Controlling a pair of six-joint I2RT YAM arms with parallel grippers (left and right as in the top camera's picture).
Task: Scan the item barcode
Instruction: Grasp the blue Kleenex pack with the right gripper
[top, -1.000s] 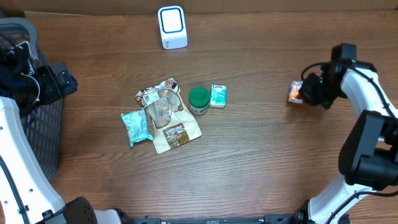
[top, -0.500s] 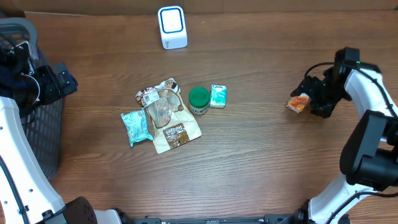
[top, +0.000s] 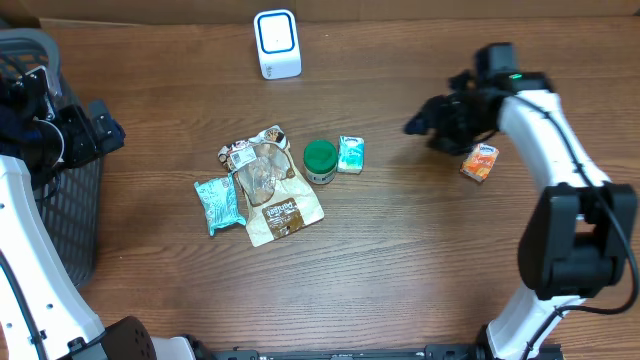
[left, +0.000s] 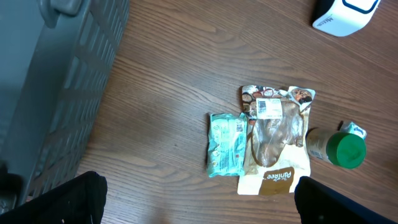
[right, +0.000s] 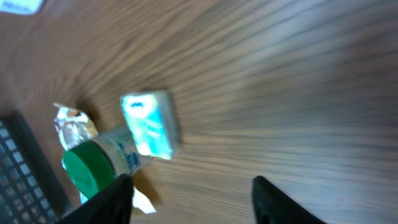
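A white barcode scanner (top: 277, 44) stands at the table's far edge. A small orange packet (top: 481, 161) lies loose on the wood at the right. My right gripper (top: 414, 124) hovers to its left, open and empty, pointing toward a teal box (top: 351, 154) and a green-lidded jar (top: 320, 160). The right wrist view shows the teal box (right: 149, 124) and jar (right: 93, 165) ahead of the open right gripper (right: 189, 199). My left gripper (top: 105, 130) stands open at the far left; between the left gripper (left: 199, 205) fingers there is nothing.
A brown-and-clear pouch (top: 268, 185) and a teal packet (top: 218, 205) lie left of the jar. A dark mesh basket (top: 60, 220) stands at the left table edge. The left wrist view shows the pouch (left: 277, 130) and teal packet (left: 226, 144).
My right gripper let go of the orange packet, which now lies on the table, and the arm swung left toward the middle items. The left arm stayed put.
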